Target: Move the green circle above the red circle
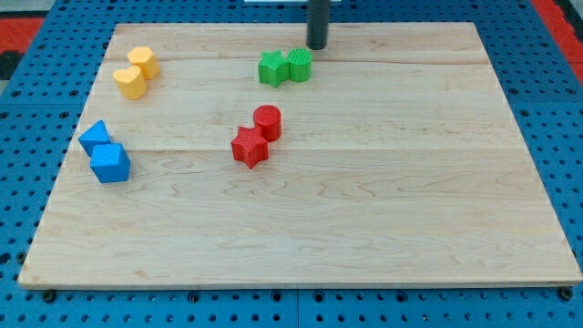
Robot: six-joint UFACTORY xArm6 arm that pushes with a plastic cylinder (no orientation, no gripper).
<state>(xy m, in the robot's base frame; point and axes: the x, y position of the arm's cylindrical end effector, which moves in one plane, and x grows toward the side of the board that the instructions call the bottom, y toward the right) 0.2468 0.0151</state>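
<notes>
- My tip [316,46] stands at the view's top, just above and right of the green circle [300,64].
- The green circle touches a green star [271,69] on its left.
- The red circle [268,121] sits mid-desk [383,200], touching a red star [249,148] at its lower left.
- Two yellow blocks [137,73] lie upper left — two blue blocks [106,152] below them.

no text, label, brand, number or sign can be read anywhere in the view.
</notes>
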